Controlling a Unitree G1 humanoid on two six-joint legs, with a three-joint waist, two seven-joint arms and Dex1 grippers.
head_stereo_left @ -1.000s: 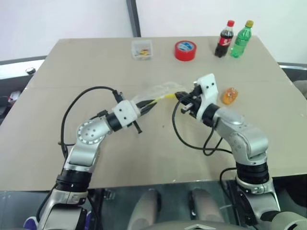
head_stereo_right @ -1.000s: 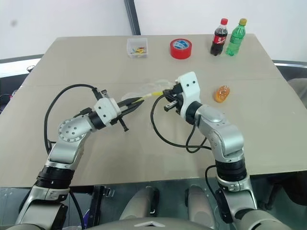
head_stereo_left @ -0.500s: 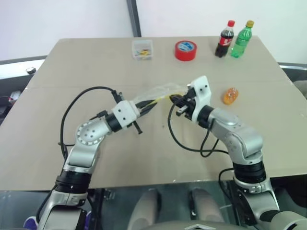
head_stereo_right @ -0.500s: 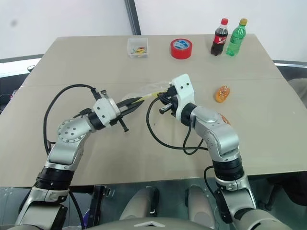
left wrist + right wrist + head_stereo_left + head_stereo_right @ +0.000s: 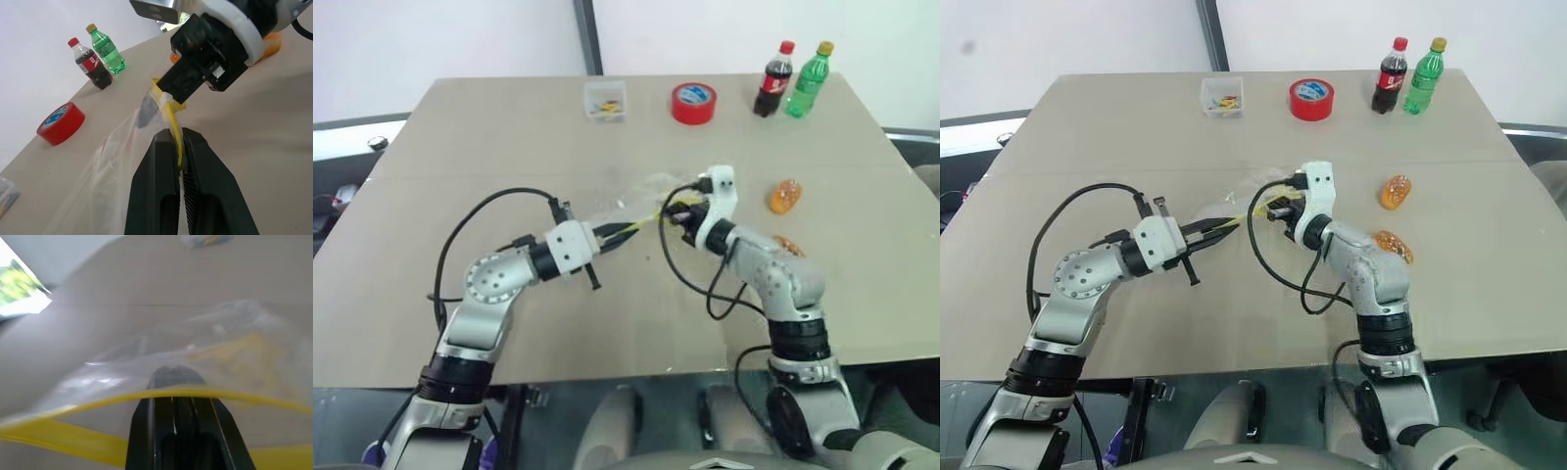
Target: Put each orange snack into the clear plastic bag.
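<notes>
The clear plastic bag [image 5: 631,196] hangs stretched between both grippers over the table's middle. Its yellow zip strip [image 5: 172,116] runs from one gripper to the other. My left gripper [image 5: 617,233] is shut on the strip's near end, as the left wrist view shows [image 5: 177,147]. My right gripper [image 5: 674,209] is shut inside the bag's mouth, and its fingers [image 5: 172,396] sit between the yellow edges. One orange snack [image 5: 784,195] lies on the table right of the right gripper. The other orange snack [image 5: 789,245] lies by the right forearm.
At the table's far edge stand a small clear box [image 5: 605,101], a red tape roll [image 5: 692,102], a cola bottle [image 5: 771,79] and a green bottle [image 5: 808,78]. Black cables loop from both wrists over the tabletop [image 5: 431,147].
My right arm has dropped lower and its gripper has edged left. The snack by the forearm has come into view. The left gripper has hardly shifted.
</notes>
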